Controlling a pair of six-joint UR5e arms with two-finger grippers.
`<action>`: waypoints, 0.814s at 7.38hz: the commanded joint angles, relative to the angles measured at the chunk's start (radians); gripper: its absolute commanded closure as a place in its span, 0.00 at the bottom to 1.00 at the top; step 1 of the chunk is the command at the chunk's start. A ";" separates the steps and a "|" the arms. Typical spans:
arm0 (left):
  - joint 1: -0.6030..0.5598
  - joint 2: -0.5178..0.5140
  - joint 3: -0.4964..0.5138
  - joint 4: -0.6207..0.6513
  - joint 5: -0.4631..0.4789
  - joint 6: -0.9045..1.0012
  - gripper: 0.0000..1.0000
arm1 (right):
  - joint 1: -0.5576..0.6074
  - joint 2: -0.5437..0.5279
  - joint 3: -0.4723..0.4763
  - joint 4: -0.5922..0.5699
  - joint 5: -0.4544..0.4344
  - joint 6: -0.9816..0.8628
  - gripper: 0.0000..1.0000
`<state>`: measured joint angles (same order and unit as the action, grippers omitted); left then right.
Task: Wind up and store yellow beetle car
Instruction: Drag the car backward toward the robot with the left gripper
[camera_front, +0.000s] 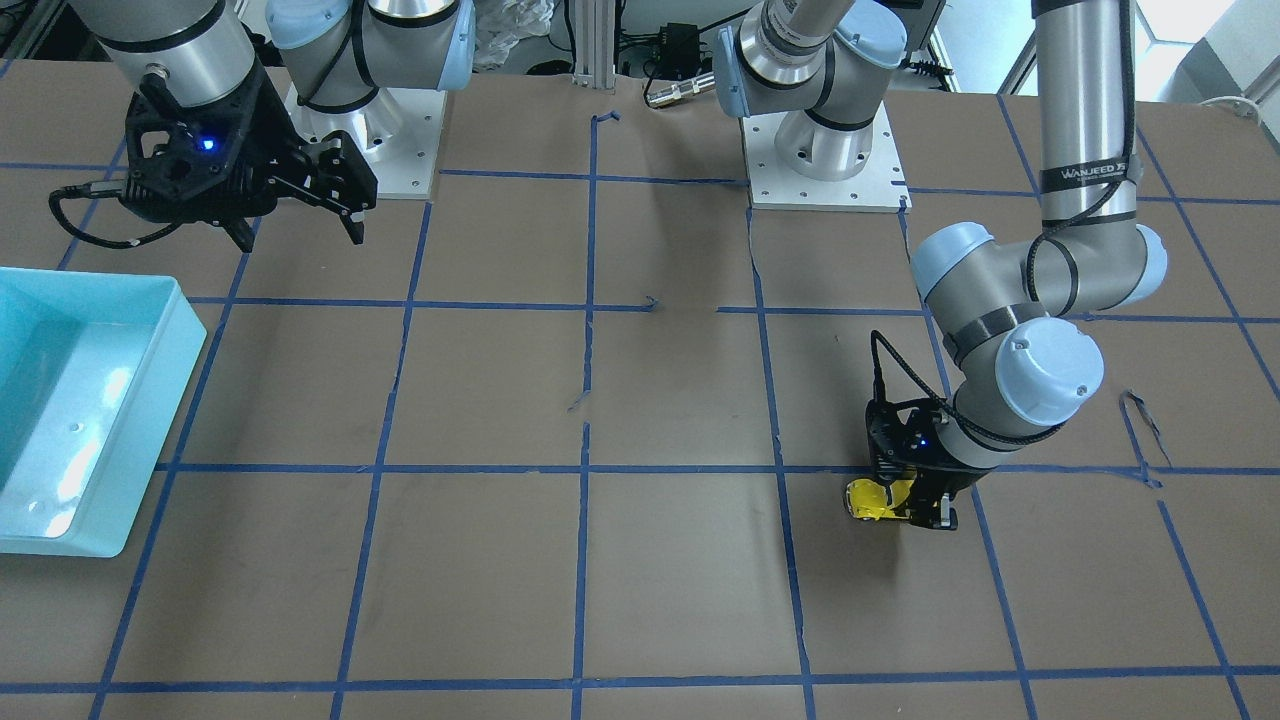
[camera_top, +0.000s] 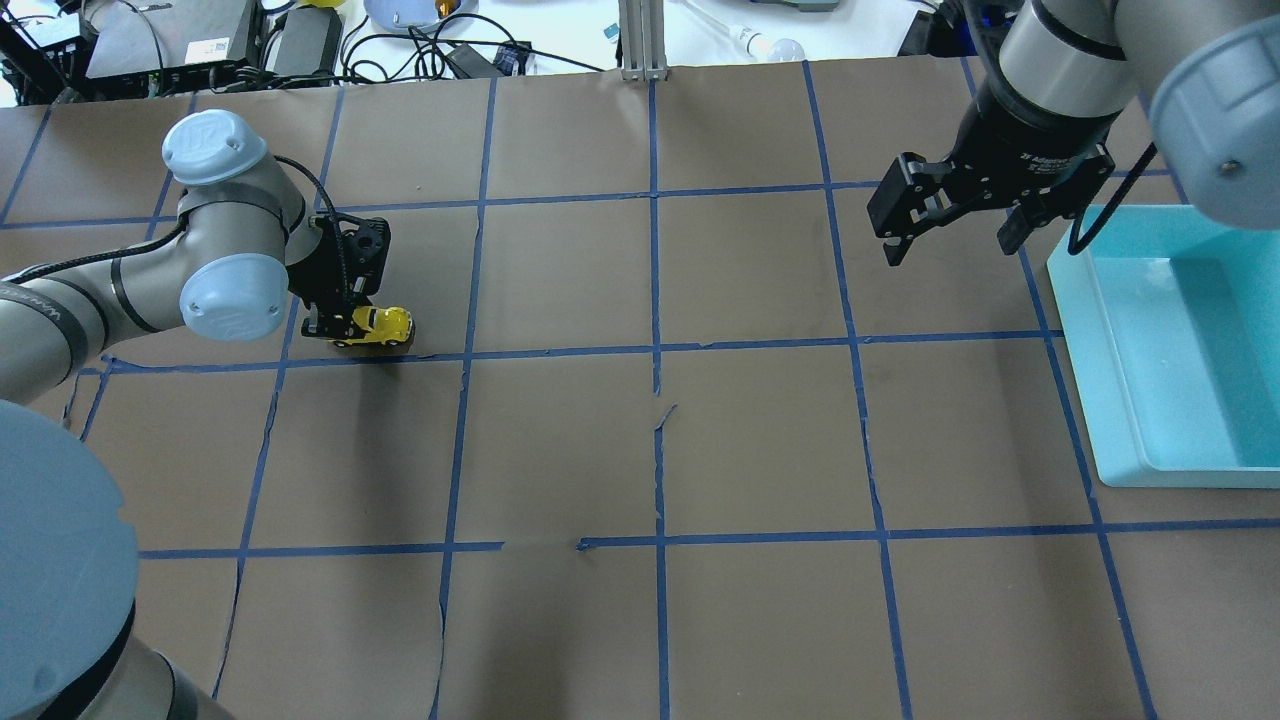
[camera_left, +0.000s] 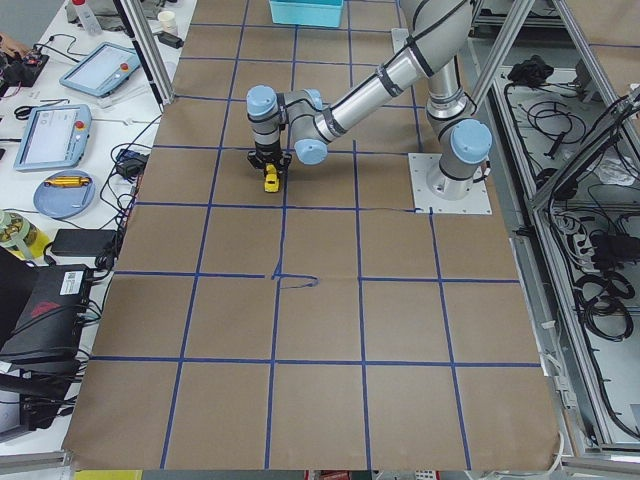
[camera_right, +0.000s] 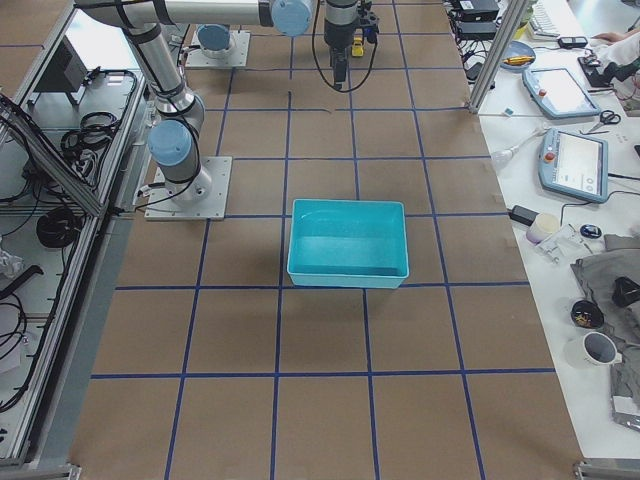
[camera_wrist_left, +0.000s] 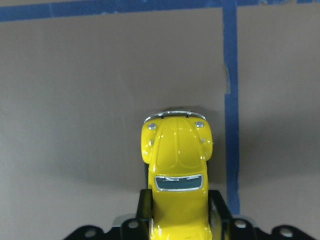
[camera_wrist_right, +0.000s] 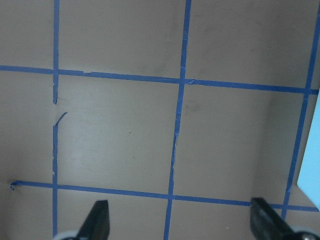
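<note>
Inside left pincer (camera_wrist_left: 181, 207), half-hidden yellow car (camera_wrist_left: 176, 150).

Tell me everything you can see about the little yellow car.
The yellow beetle car is glossy bright yellow, rounded, with a dark window, chrome bumper and small silvery lamps. It sits level on the brown paper table beside a blue tape line. The left pincer clamps its sides at one end.

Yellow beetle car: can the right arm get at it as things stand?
Probably not: the left gripper is shut around the yellow beetle car, and the right gripper hangs open far off by the turquoise bin.
</note>
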<state>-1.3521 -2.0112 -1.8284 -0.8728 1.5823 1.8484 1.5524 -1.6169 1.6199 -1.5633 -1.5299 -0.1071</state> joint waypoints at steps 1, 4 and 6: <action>0.016 -0.001 0.000 0.000 0.005 0.009 1.00 | 0.002 0.000 0.000 -0.009 0.005 0.001 0.00; 0.065 -0.006 0.003 -0.002 0.001 0.041 1.00 | -0.002 0.000 0.000 -0.011 0.001 0.000 0.00; 0.085 -0.007 0.008 -0.002 0.004 0.069 1.00 | -0.003 0.000 0.000 -0.011 -0.001 0.000 0.00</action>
<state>-1.2788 -2.0173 -1.8250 -0.8746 1.5837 1.9019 1.5503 -1.6168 1.6199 -1.5731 -1.5295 -0.1073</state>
